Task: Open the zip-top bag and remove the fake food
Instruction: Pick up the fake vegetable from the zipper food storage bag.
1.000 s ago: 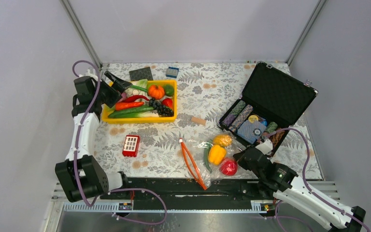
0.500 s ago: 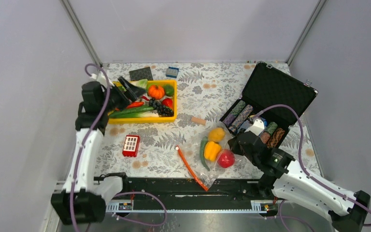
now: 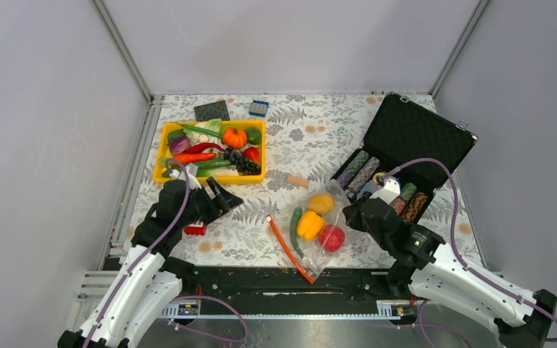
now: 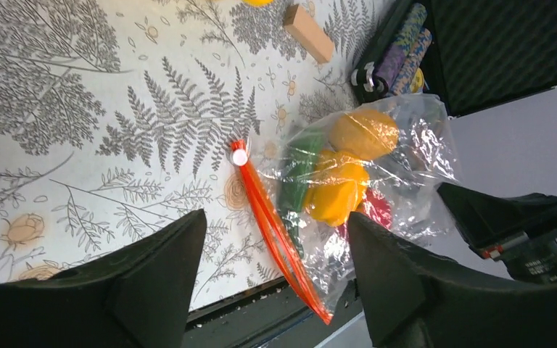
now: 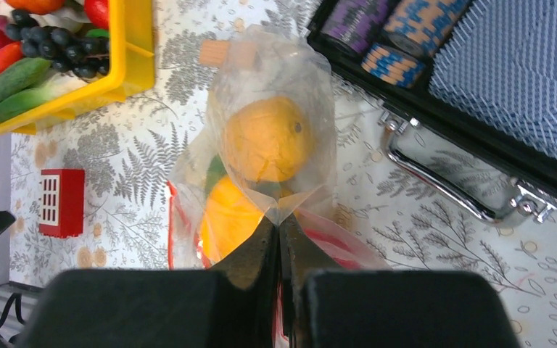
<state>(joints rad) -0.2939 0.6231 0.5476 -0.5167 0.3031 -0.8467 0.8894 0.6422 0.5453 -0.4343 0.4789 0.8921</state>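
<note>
The zip-top bag (image 3: 312, 230) lies crumpled at the table's front centre, its red-orange zip strip (image 3: 289, 249) running toward the near edge. Fake food shows through the plastic: a yellow-orange round fruit (image 3: 321, 203), a yellow bell pepper (image 3: 310, 225) and a red apple (image 3: 331, 237). My right gripper (image 3: 349, 215) is shut on a pinch of the bag's plastic (image 5: 283, 206) at the bag's right side. My left gripper (image 3: 225, 197) hovers open left of the bag, apart from it. In the left wrist view the zip strip (image 4: 275, 225) appears between its fingers (image 4: 167, 268).
A yellow tray (image 3: 210, 178) of vegetables stands at the back left. An open black case (image 3: 421, 134) with poker chip rolls sits right, close behind my right gripper. A red block (image 3: 197, 229) lies under my left arm. A wooden block (image 3: 298, 181) lies mid-table.
My left arm has swung from the yellow tray to the front, toward the bag, its jaws narrowing somewhat. My right gripper has pulled the bag slightly left and stayed shut on it.
</note>
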